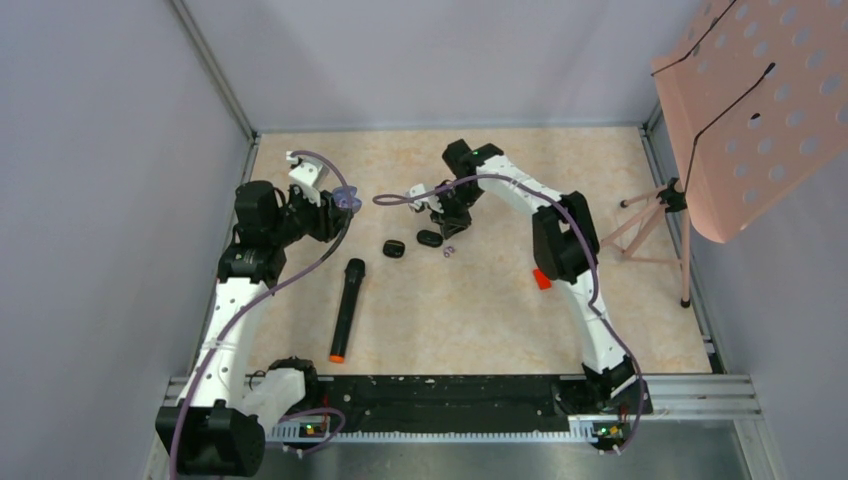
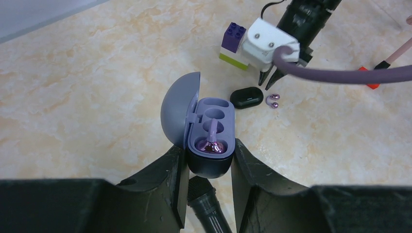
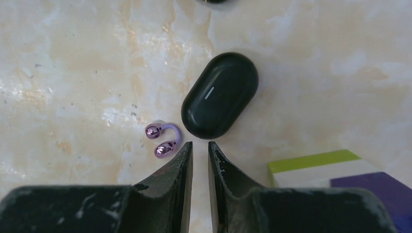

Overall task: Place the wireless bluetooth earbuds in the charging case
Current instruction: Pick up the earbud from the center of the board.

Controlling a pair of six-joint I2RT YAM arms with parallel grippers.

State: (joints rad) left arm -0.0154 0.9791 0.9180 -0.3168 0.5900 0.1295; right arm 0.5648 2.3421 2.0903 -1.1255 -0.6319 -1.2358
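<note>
My left gripper [image 2: 209,167] is shut on the dark base of a lilac charging case [image 2: 214,114], held above the table with its lid [image 2: 180,109] swung open. One shiny purple C-shaped earbud [image 2: 212,145] sits in the nearer well; the far well is empty. A second purple earbud [image 3: 164,140] lies on the table beside a closed black oval case [image 3: 220,94]. My right gripper [image 3: 200,145] hovers just behind that earbud, its fingers a narrow gap apart with nothing between them. From above, the earbud [image 1: 448,250] lies just below the right gripper [image 1: 443,226].
Two black oval cases [image 1: 393,248] [image 1: 429,238] lie mid-table. A black microphone [image 1: 346,308] with an orange end lies below the left gripper. A purple, white and green block [image 3: 330,170] sits behind and left of the right fingers. A small red piece [image 1: 541,278] and a pink stand [image 1: 760,100] are at right.
</note>
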